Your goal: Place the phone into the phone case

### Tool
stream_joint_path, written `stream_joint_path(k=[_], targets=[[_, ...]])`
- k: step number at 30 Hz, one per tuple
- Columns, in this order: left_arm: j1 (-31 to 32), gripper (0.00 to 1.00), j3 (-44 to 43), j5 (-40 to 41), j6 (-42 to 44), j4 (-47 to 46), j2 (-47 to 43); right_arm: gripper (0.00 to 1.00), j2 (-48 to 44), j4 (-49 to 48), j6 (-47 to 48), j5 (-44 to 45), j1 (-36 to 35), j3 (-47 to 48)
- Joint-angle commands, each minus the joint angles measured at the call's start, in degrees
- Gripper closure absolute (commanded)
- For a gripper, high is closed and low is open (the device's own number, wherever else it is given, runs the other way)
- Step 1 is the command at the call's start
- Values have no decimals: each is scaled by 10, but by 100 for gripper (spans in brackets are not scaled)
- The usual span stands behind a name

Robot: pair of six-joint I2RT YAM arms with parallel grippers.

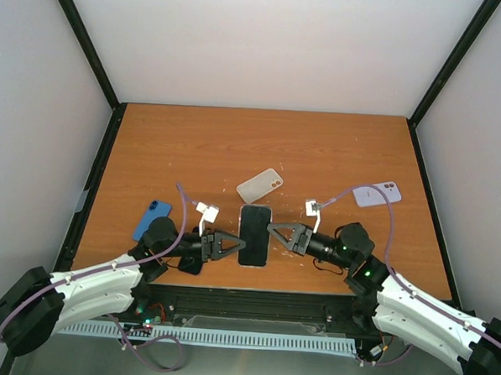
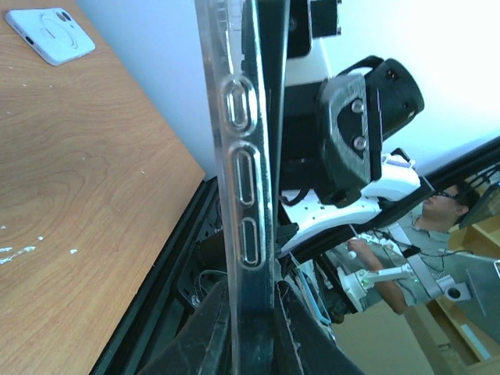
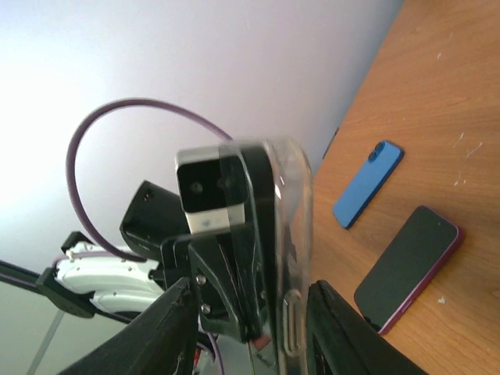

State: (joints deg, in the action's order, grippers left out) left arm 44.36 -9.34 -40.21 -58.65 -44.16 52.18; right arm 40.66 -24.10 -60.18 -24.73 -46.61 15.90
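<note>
Clear plastic of the case [image 2: 242,195] enclosed the phone [image 1: 255,235], which was held above the near middle of the table [image 1: 236,145]. The left gripper [image 1: 228,245] pinched its left edge narrowly. The right gripper [image 1: 277,232] had its fingers a little apart around the right edge, apparently not pressing. I judged that each corner needed pressing fully in, under a firm left grip.

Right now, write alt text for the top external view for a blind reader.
The left pincer is closed on the left edge of a black phone in a clear case, over the brown wooden table; the right pincer stands open at its right edge. A translucent empty case, a lilac case and a blue phone lie nearby.
</note>
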Motion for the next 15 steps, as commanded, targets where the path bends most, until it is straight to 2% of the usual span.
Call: stream_joint_path(k=[1, 15], targets=[[-2, 88, -17, -38, 59, 7, -22, 62, -28, 55, 1, 48, -2, 32], [-1, 88, -13, -80, 68, 1, -23, 64, 7, 29, 1, 25, -1, 43]])
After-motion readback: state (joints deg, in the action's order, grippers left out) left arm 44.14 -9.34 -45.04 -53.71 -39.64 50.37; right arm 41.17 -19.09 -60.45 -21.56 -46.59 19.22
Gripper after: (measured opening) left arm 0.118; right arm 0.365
